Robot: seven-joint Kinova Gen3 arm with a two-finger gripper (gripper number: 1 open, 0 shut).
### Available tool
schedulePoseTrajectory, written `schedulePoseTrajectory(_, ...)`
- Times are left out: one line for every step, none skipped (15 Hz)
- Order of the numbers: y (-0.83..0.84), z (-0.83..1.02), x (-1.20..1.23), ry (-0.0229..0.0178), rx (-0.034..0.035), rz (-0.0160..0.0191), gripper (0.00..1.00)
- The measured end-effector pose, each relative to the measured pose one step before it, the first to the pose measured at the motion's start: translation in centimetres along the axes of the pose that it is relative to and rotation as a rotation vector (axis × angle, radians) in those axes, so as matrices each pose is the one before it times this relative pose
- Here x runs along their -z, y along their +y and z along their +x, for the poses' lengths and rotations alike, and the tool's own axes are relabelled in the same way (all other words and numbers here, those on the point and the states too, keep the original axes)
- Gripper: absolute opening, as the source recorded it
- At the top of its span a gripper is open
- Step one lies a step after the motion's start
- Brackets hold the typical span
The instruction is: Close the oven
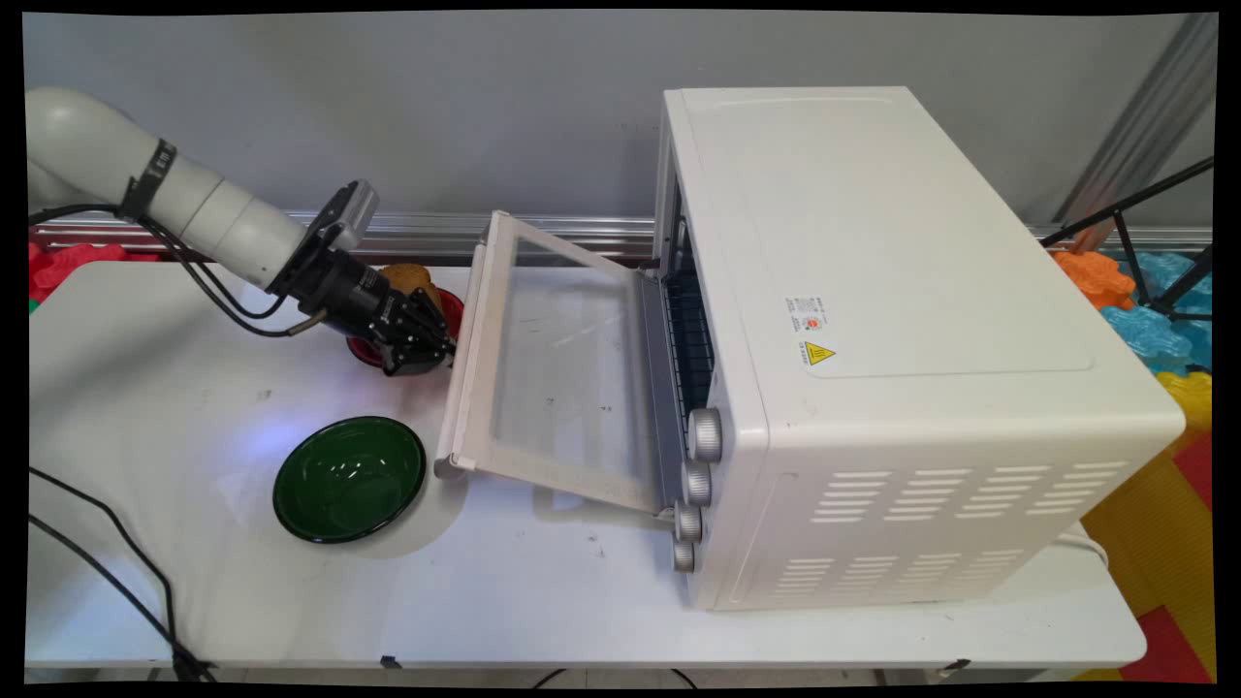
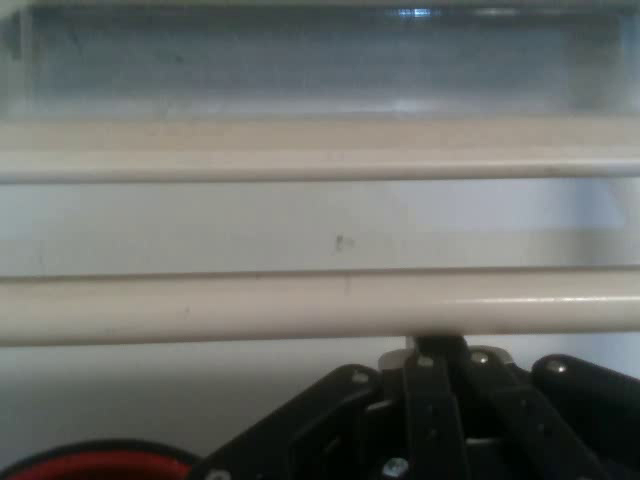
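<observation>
Oven door (image 1: pixel 557 373) hangs open w/ its handle (image 2: pixel 320 305) just in front of gripper (image 1: pixel 438 351), fingers closed together on nothing, red bowl (image 1: pixel 448 308) behind it, green bowl (image 1: pixel 349 479) near on table (image 1: pixel 145 407).

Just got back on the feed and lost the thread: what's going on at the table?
The gripper is at the handle bar of the white toaster oven's door, which hangs open, tilted downward. Behind the gripper sits a red bowl with something brown in it; a green bowl lies empty nearer the front.
</observation>
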Motion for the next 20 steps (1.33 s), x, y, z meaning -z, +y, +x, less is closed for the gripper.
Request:
schedulePoseTrajectory(0.024,0.261,0.141,0.00958,0.00656,0.00172,0.0)
schedulePoseTrajectory(0.004,0.222,0.094,0.00662,0.00403,0.00025,0.0)
schedulePoseTrajectory(0.03,0.32,0.177,0.01016,0.0062,-0.00015,0.0)
schedulePoseTrajectory(0.014,0.253,0.125,0.00744,0.0039,-0.00033,0.0)
schedulePoseTrajectory(0.029,0.395,0.196,0.01118,0.0055,-0.00123,0.0)
schedulePoseTrajectory(0.014,0.298,0.129,0.00794,0.00333,-0.00071,0.0)
schedulePoseTrajectory(0.023,0.47,0.186,0.01193,0.00441,-0.00107,0.0)
schedulePoseTrajectory(0.002,0.321,0.094,0.00758,0.0027,-0.00075,0.0)
schedulePoseTrajectory(0.02,0.5,0.139,0.01187,0.00357,-0.00052,0.0)
schedulePoseTrajectory(0.023,0.353,0.068,0.00789,0.00241,-0.00029,0.0)
schedulePoseTrajectory(0.031,0.515,0.08,0.01176,0.00299,-0.00027,0.0)
schedulePoseTrajectory(0.031,0.349,0.031,0.00786,0.00192,0.00002,0.0)
schedulePoseTrajectory(0.054,0.607,0.003,0.01326,0.00277,-0.0002,0.0)
schedulePoseTrajectory(0.041,0.496,-0.044,0.01087,0.0024,0.00005,0.0)
schedulePoseTrajectory(0.043,0.583,-0.129,0.01186,0.00202,0.00075,0.0)
schedulePoseTrajectory(0.03,0.441,-0.104,0.00956,0.00237,0.00157,0.0)
schedulePoseTrajectory(0.022,0.346,-0.113,0.00753,0.00244,0.00115,0.0)
schedulePoseTrajectory(0.029,0.336,-0.108,0.00748,0.00231,0.00156,0.0)
schedulePoseTrajectory(0.032,0.431,-0.177,0.00945,0.00408,0.0019,0.0)
schedulePoseTrajectory(0.043,0.383,-0.179,0.00783,0.00455,0.00162,0.0)
